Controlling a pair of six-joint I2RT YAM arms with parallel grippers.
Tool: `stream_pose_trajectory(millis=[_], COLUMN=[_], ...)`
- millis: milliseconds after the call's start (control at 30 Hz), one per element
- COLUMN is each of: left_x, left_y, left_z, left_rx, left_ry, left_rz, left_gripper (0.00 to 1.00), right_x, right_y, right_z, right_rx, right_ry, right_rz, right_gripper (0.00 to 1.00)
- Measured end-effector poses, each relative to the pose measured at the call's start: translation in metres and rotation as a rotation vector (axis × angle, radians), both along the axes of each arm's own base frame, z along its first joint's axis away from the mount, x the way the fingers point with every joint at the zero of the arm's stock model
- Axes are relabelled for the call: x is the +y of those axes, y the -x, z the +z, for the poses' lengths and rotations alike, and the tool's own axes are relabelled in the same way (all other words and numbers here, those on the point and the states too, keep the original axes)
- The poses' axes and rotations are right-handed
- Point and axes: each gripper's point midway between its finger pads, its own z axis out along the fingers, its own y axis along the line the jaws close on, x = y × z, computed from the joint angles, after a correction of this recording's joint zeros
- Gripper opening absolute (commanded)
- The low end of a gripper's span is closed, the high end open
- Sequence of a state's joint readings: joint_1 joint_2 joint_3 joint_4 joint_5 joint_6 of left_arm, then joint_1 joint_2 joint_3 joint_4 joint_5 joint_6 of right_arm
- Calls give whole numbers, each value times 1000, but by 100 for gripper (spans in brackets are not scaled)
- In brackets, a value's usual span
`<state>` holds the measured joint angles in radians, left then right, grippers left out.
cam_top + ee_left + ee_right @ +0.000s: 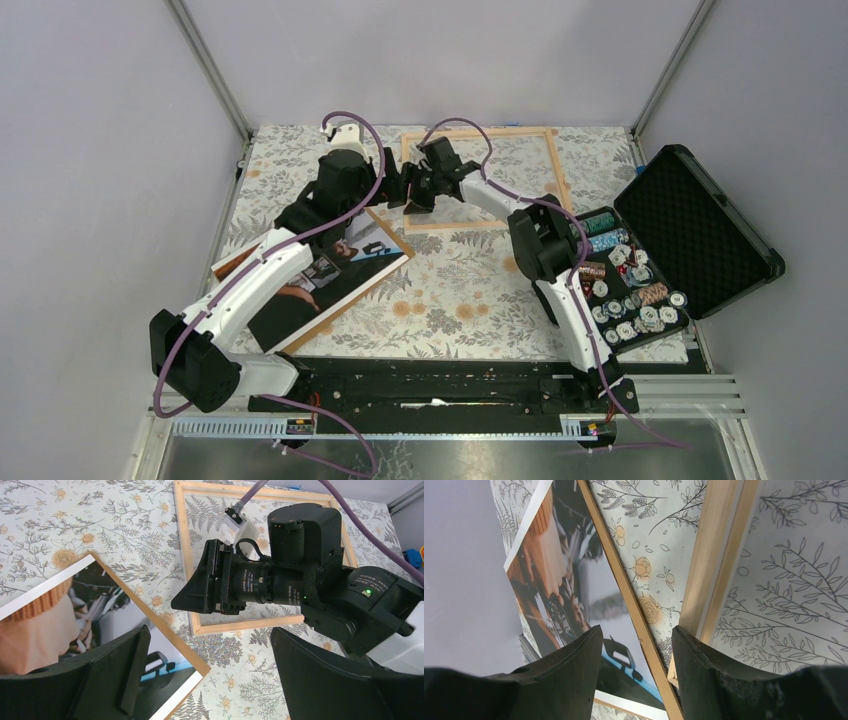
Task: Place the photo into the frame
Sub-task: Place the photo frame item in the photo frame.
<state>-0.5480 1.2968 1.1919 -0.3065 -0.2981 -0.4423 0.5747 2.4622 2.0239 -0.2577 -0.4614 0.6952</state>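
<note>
The photo lies face up and askew at the left of the table, partly under my left arm. It also shows in the left wrist view and the right wrist view. The frame of light wood lies flat at the back centre, with its near-left corner close to the photo's right corner. Its rails show in the left wrist view and the right wrist view. My left gripper is open and empty above that gap. My right gripper faces it, open and empty, over the photo's edge.
An open black foam-lined case stands at the right with several poker chips in its tray. A floral cloth covers the table. Grey walls close in at the left, back and right. The two wrists are very close together.
</note>
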Motion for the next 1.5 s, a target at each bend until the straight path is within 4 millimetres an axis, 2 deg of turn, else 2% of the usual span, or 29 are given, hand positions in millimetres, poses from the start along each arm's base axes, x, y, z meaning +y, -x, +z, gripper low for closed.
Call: stream_pose_trajectory(millis=[300,567,667,767,900,967,1067,1100,1133,1200,1300,1400,1500], left_x=[-1,-2,-2,-2,-2,-2,-2,-2,-2,-2,-2,-2,-2], left_y=[1,1,1,1,1,1,1,1,1,1,1,1,1], left_z=[0,0,0,0,0,0,0,0,0,0,0,0,0], left_rx=[1,3,3,3,3,3,2,2,3,3,2,2,2], left_ry=[3,5,5,5,4,5,4,5,4,4,5,5,5], left_rz=[-8,-13,-13,-13,-13,-13,-12,-13,-13,-13,-12,-13,-13], left_gripper=[99,99,99,99,99,99,99,99,99,99,99,99,99], right_x=[-6,-22,-33,-32,-25,-22,-22,-24,-24,-35,-70,-113,-144], right_y=[1,2,10,12,20,22,20,16,15,3,-19,-44,-57], right_z=[-6,-11,-20,-20,-12,-4,21,38,41,65,89,91,77], right_rx=[-42,-68,-36,-31,-15,-16,-42,-69,-73,-122,-169,-206,-207], right_ry=[122,245,306,302,250,226,189,166,162,135,127,176,249], right_rz=[-22,-42,-39,-24,13,24,26,17,15,-16,-100,-196,-266], right_gripper=[56,55,57,62,76,80,85,86,87,89,91,91,90])
